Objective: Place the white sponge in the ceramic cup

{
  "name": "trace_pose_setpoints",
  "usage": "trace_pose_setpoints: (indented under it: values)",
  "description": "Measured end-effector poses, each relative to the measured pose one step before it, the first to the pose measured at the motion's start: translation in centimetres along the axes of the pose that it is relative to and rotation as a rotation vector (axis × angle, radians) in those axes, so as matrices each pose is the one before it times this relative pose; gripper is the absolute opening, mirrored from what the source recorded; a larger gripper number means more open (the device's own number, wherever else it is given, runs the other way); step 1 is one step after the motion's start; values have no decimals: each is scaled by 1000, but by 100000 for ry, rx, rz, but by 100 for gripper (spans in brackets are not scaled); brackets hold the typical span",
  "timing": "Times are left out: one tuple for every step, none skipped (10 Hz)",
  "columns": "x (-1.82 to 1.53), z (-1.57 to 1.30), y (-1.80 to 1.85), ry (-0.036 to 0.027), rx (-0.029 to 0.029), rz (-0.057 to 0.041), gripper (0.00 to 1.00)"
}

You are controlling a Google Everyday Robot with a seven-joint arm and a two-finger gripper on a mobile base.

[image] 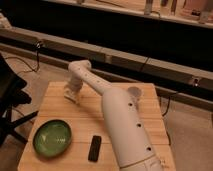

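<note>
My white arm reaches from the bottom right across the wooden table (60,107) to its far left part. The gripper (71,93) points down at the tabletop there. A pale whitish shape sits right at its tip, and I cannot tell the white sponge apart from the gripper. The ceramic cup (134,92), small and whitish, stands at the far right part of the table, just behind my arm's thick segment and well to the right of the gripper.
A green round plate (52,137) lies at the table's front left. A small black rectangular object (94,148) lies near the front edge beside my arm. A dark chair (7,100) stands left of the table. A long low ledge (150,65) runs behind the table.
</note>
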Motion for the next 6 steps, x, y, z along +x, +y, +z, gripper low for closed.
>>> trace_pose_setpoints:
  values:
    - [107, 216, 210, 176, -184, 399, 80]
    - [42, 362, 8, 380, -468, -517, 80]
    - [-85, 101, -9, 164, -264, -406, 75]
    - [45, -118, 116, 57, -324, -62, 63]
    - [94, -114, 31, 46, 71, 130, 51]
    - [-80, -45, -52, 42, -31, -167, 41]
